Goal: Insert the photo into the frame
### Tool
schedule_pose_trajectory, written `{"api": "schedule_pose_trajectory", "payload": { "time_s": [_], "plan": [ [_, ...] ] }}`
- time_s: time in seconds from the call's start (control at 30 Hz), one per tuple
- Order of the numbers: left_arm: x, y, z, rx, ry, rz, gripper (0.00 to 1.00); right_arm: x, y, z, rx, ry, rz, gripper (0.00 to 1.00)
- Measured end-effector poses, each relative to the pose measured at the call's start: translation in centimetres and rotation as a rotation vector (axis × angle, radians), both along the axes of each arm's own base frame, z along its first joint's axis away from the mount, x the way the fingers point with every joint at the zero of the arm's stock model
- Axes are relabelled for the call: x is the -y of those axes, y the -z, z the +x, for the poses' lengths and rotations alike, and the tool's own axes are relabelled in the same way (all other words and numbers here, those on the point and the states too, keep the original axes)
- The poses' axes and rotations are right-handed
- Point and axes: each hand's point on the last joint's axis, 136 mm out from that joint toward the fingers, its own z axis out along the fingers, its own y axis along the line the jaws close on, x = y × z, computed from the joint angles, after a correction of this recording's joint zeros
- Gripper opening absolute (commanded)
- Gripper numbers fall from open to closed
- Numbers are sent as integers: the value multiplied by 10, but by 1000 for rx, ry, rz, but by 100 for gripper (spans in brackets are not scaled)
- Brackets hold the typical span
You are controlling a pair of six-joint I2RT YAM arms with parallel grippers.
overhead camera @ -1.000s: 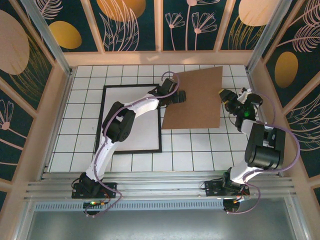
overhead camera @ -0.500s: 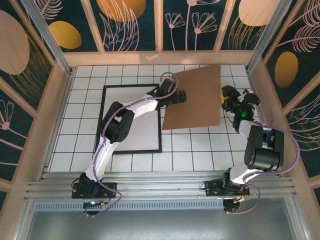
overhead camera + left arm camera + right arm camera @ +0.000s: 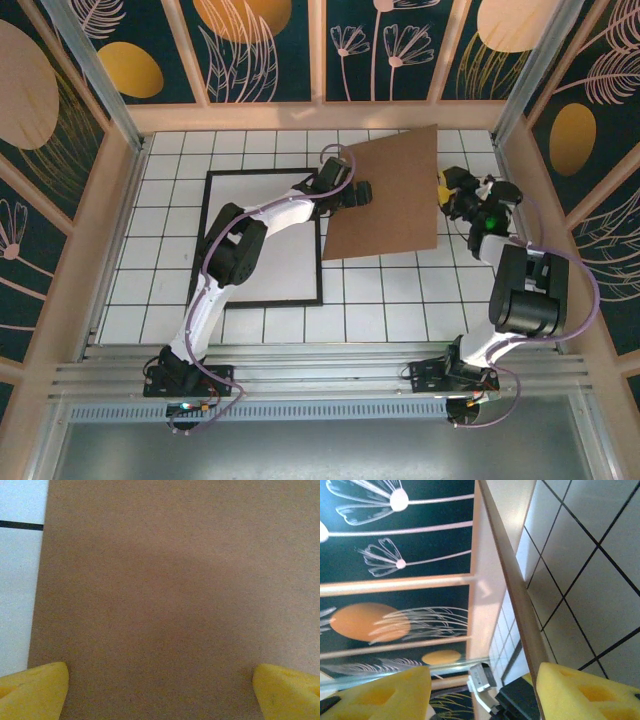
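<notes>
Left gripper (image 3: 360, 192) sits wide open over the cardboard backing board (image 3: 395, 215). Right gripper (image 3: 446, 191) is loose too, with the board's right edge between its pads (image 3: 585, 690).

Board (image 3: 160, 580): brown cardboard, matt, fine-grained. Finger pads (image 3: 35, 690): yellow foam, matt. Table (image 3: 600, 540): white tiled surf., smooth, slight sheen.

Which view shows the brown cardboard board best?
Top external: the whole board is in view, skewed on the tiles beside the frame. Left wrist shows a close patch of the board's surface; right wrist apparently catches its thin edge.
</notes>
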Motion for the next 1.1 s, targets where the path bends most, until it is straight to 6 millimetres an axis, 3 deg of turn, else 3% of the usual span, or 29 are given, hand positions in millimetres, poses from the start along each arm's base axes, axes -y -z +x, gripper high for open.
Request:
{"api": "schedule_pose_trajectory", "payload": {
  "time_s": [0.23, 0.5, 0.97, 1.1],
  "plan": [
    [2, -4, 0, -1, -1, -17, 95, -12, -12, 4, 45, -163, -181, 57],
    [9, -20, -8, -17, 34, -84, 95, -22, -32, 1, 81, -235, -202, 52],
    [21, -66, -26, -26, 91, -215, 95, -67, -108, 0, 218, -288, -228, 46],
    [22, -74, -28, -18, 95, -236, 95, -77, -116, 5, 225, -272, -259, 44]
  ]
}}
